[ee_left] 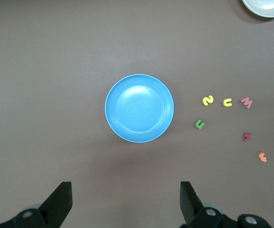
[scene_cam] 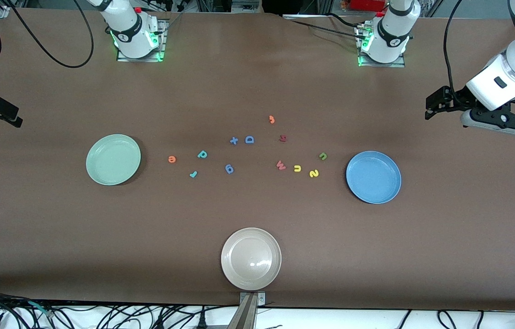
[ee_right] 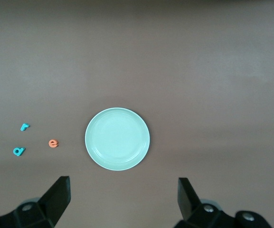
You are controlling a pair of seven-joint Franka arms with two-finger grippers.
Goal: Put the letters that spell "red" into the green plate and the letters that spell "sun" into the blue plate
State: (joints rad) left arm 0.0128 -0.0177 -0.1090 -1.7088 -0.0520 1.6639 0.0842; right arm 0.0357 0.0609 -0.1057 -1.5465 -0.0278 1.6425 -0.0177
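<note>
We see both plates empty: the green plate near the orange e, the blue plate near the yellow s. Both letters lie on the surface. The left tool and the right tool hang wide open, holding nothing. These letters look light, soft and thin, so we should pinch their edges.

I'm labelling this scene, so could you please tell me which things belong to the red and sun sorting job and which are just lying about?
Job:
- orange e, teal d, teal r
- green plate
- yellow s, yellow u, green n
- blue plate

Lying about:
- beige plate
- blue D, blue plus, blue round letter
- red W, dark red letter, orange J
</note>
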